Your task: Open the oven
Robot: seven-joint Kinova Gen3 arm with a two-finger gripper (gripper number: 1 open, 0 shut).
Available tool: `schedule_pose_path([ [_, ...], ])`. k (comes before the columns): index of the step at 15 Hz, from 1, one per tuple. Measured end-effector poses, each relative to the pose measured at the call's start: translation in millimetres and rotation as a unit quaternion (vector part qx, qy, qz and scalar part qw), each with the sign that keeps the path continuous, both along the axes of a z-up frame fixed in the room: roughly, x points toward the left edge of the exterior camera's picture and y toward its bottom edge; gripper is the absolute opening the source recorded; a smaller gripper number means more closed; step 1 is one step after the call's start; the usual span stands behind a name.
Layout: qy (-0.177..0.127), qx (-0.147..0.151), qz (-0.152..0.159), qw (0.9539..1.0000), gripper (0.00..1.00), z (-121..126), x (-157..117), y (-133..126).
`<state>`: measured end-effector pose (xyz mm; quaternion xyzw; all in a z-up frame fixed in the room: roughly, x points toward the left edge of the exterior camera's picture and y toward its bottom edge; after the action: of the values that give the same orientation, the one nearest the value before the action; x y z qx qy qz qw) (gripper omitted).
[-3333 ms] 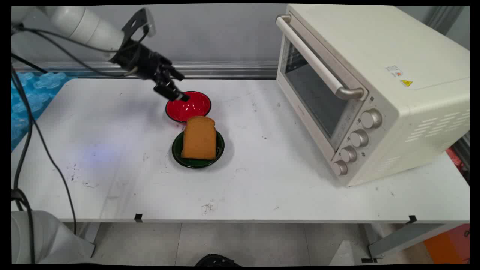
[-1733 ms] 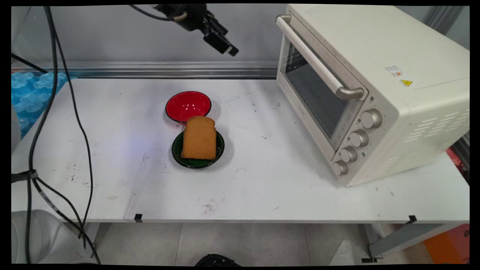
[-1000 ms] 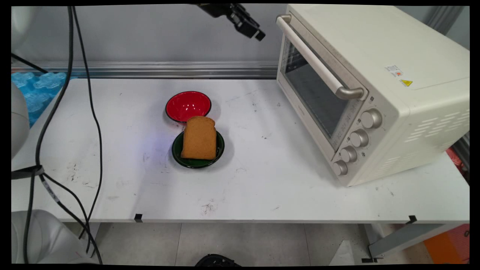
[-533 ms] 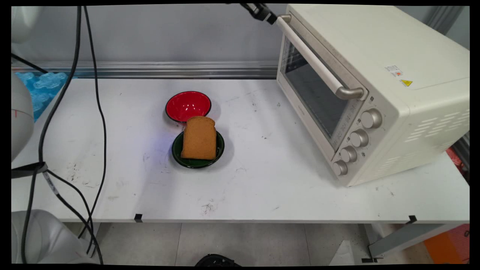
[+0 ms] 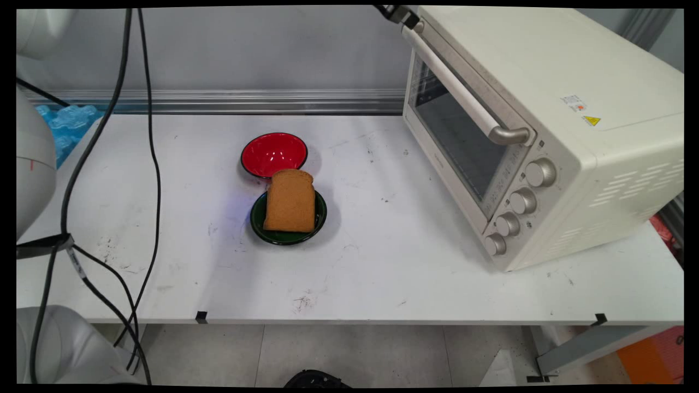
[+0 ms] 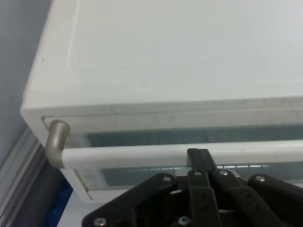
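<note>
Cream metal oven on the bench's right looks heavy and rigid. We see the pincer closed, tips at the smooth bar handle near its far end; the handle is the place to hold.

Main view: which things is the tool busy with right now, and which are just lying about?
At the tool:
- tool, raised at the oven's top front edge
- handle of the oven

Lying apart on the table:
- red bowl
- slice of bread on a green plate
</note>
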<state>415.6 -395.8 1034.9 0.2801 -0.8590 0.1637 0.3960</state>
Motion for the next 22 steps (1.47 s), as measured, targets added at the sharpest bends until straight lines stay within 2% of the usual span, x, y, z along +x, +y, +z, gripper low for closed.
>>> schedule_pose_path([
  [5, 0.009, 0.003, 0.001, 1.0000, 0.00, -2.6, -16.0, -8.8],
  [12, 0.010, 0.014, -0.003, 0.9999, 0.00, -19.5, -37.8, -13.4],
  [22, 0.003, 0.025, -0.001, 0.9997, 0.00, -47.0, -49.6, -22.7],
])
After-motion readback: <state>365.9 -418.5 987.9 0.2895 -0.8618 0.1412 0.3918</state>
